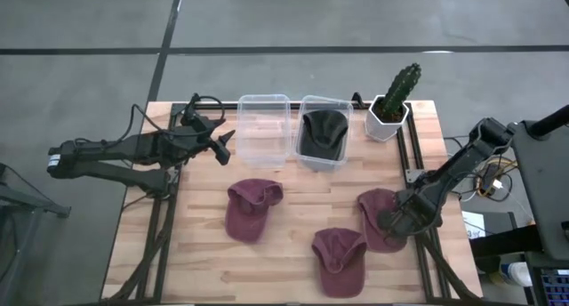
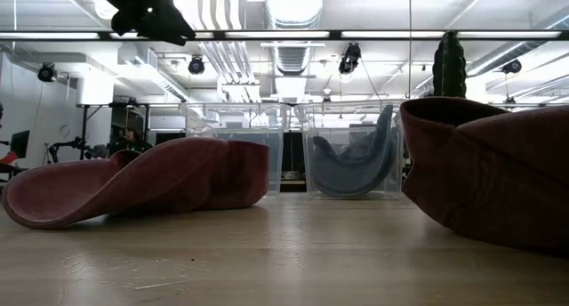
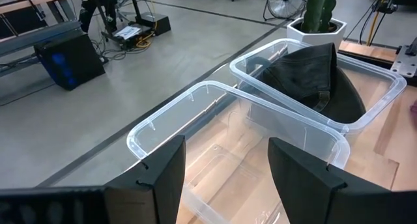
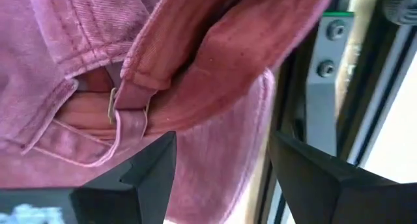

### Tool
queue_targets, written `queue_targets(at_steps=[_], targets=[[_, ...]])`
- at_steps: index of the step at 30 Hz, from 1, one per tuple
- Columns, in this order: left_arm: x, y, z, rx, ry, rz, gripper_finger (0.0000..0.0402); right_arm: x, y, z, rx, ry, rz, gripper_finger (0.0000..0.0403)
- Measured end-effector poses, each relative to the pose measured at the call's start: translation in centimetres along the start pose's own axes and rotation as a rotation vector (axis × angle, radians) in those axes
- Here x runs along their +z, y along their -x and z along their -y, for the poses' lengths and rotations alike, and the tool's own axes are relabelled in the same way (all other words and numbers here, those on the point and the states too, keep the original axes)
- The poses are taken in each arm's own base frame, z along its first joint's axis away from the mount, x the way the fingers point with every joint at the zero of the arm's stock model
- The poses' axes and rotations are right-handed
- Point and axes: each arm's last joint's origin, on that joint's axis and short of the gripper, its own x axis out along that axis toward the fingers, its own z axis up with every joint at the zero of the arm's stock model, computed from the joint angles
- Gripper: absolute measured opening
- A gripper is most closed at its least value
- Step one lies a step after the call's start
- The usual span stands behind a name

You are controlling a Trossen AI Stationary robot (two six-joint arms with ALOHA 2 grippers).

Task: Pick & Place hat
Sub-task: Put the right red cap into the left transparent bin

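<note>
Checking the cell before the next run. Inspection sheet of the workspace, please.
Surface: wooden table, slatted top.
Job's things: three maroon caps loose: left cap, middle cap, right cap. A dark cap lies in the right clear bin; the left clear bin holds nothing.
Clutter: potted cactus at the far right corner.
Grippers: left gripper open, beside the left clear bin, holding nothing. Right gripper open, at the right cap's strap end, not closed on it.
Cables: wires off the table's right edge.
Surroundings: concrete floor, dark equipment on the right.
</note>
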Motion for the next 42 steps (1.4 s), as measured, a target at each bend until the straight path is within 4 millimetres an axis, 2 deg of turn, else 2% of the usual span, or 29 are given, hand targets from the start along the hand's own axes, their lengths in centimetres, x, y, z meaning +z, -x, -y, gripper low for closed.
queue_targets(at_steps=[5, 10, 22, 27, 34, 42], targets=[[0.0, 0.0, 0.0, -0.001, 0.019, 0.003, 0.0210, 0.2, -1.0, -0.1, 0.025, 0.011, -0.023, 0.0234], [0.0, 0.0, 0.0, -0.001, 0.024, 0.003, 0.0210, 0.3, -1.5, -0.1, 0.028, 0.014, -0.026, 0.0208], [0.0, 0.0, 0.0, -0.001, 0.037, 0.003, 0.0210, 0.5, -1.6, 0.1, 0.016, 0.022, -0.016, 0.0065], [0.0, 0.0, 0.0, -0.001, 0.038, 0.002, 0.0210, 0.4, -1.4, 0.0, 0.021, 0.029, -0.019, 0.0029], [0.0, 0.0, 0.0, -0.001, 0.038, 0.002, 0.0210, 0.1, 0.1, 0.1, 0.016, 0.028, -0.006, 0.0018], [0.0, 0.0, 0.0, -0.001, 0.040, 0.002, 0.0210, -0.2, 3.6, 0.7, -0.027, 0.017, 0.077, 0.0016]])
